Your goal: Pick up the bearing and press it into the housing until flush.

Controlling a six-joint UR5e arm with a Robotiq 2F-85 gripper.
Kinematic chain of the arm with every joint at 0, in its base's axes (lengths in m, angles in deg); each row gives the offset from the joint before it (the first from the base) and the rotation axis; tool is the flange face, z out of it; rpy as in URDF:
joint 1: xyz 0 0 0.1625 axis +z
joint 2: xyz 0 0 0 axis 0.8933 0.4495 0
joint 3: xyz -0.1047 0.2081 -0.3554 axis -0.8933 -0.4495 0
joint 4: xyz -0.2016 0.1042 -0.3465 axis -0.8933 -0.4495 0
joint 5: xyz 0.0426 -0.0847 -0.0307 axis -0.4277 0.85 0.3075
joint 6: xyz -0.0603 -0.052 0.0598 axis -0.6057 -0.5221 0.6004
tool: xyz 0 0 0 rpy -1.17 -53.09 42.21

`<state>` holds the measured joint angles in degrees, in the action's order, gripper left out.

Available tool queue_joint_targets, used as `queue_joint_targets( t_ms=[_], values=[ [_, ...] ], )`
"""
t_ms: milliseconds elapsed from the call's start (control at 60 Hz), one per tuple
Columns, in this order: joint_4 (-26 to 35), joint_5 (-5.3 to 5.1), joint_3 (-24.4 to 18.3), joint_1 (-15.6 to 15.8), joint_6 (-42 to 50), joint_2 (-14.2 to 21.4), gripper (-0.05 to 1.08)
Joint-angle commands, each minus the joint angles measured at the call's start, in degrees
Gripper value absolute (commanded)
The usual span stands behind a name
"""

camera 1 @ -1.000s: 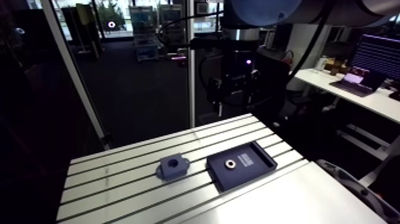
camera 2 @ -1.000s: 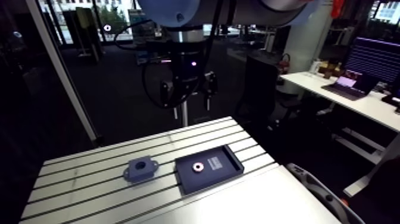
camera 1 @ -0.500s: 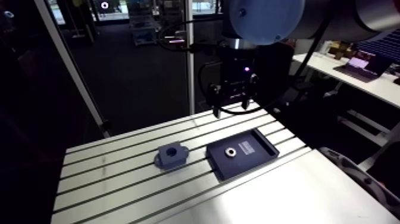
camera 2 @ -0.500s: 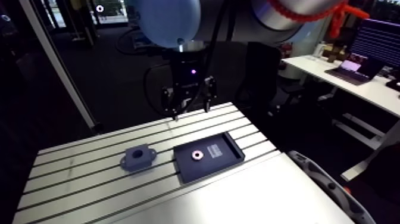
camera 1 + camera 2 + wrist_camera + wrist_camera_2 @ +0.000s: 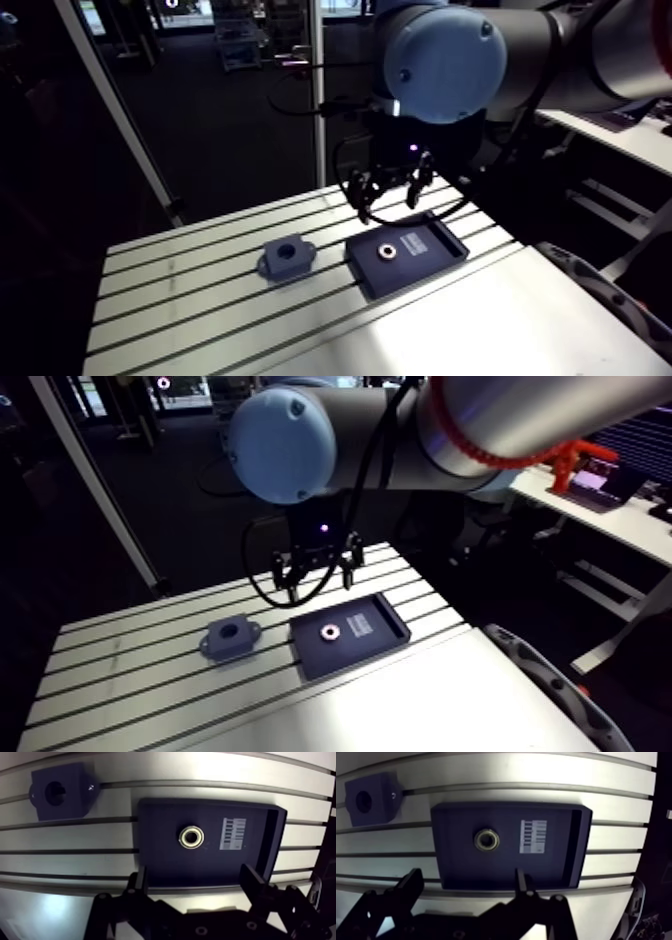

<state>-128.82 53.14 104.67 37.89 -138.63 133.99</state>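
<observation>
In tray (image 5: 160, 867): bearing (image 5: 191, 836) beside label (image 5: 233, 833); housing (image 5: 60, 791) just outside.

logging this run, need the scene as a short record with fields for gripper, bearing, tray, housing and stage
gripper: gripper open, empty, hovering above the tray
bearing: metal ring bearing lying flat in the tray, ahead of the fingers, untouched
tray: dark shallow tray with a white printed label, on the slotted table
housing: dark block housing with an empty round bore, on the table beside the tray, apart from it
stage: bearing not yet picked up
</observation>
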Motion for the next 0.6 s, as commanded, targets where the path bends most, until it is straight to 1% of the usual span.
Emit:
queue_joint_targets(
  t_ms=[17, 350, 600],
  values=[
    [-2.5, 0.15, 2.5, -0.7, -0.1, -0.1, 0.02],
    [-4.1, -0.02, 3.2, -1.5, -0.8, -0.7, 0.02],
    [-5.5, -0.02, 2.5, -1.9, -1.0, -3.3, 0.01]
  ],
)
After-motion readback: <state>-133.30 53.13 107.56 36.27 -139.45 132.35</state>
